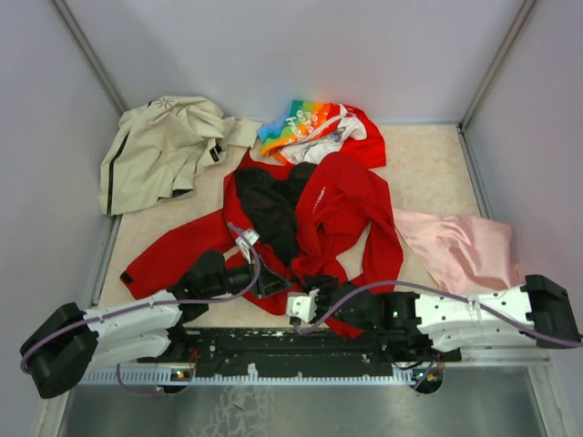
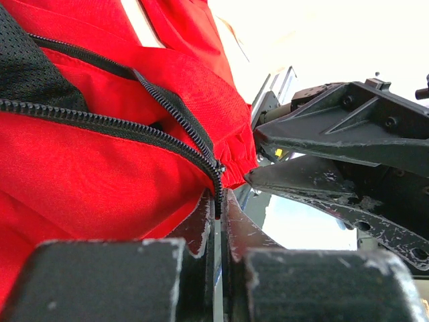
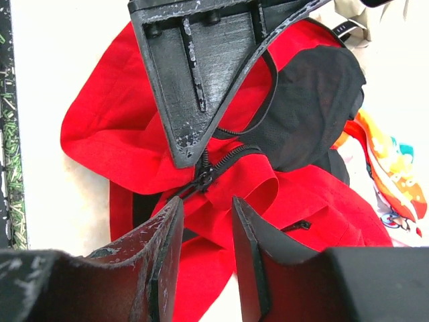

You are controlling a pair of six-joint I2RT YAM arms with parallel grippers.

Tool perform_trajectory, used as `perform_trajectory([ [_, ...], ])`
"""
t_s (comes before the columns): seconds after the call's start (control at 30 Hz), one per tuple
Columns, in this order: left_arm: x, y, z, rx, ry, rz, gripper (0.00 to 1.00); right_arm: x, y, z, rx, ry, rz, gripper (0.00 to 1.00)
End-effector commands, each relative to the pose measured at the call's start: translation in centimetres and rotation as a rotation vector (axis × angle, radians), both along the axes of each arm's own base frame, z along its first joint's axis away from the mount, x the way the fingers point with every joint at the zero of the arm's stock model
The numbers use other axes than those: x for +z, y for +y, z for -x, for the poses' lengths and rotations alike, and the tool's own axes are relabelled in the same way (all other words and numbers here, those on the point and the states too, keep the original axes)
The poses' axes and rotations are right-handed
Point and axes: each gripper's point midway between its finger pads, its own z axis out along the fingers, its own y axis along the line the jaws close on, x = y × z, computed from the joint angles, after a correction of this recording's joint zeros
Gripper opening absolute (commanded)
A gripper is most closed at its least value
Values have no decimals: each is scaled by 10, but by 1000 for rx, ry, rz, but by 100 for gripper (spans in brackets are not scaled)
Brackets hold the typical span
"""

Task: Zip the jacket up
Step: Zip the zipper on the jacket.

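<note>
Surface (image 1: 428,173): beige, walled in grey.
Jacket (image 1: 337,209): red, laid unzipped.
Left jaws: clenched on jacket zipper.
Right jaws: released, near slider (image 3: 203,180).

Looks like matt red woven cloth over the jacket (image 1: 342,205), with black open-mesh lining (image 3: 315,94); dark zipper teeth (image 2: 100,122), probably plastic; hard black plastic on the gripper fingers (image 3: 164,245), scuffed grey at the edges; smooth pink cloth (image 1: 460,246), faintly glossy.

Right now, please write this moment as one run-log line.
left tool: shut on zipper | right tool: open, near zipper, gripping nothing | jacket: unzipped
</note>
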Motion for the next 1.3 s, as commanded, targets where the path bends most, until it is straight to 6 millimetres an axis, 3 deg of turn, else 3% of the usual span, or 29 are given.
perform_trajectory([
  [0.0, 6, 0, 1, -13, -25, 17, 0, 1, 3, 2, 2, -11, -33, 36],
  [0.27, 9, -1, 2, -19, -27, 27, 0, -13, 10, 1, 3, -14, -40, 35],
  [0.63, 10, -2, 3, -27, -24, 28, 0, -7, 12, -6, -39, -39, -111, 35],
  [1.0, 10, -3, 3, -31, -25, 29, 0, 7, 5, -12, -83, -57, -161, 7],
  [1.27, 10, -3, 4, -35, -23, 32, 0, -4, 4, -13, -90, -55, -137, 10],
])
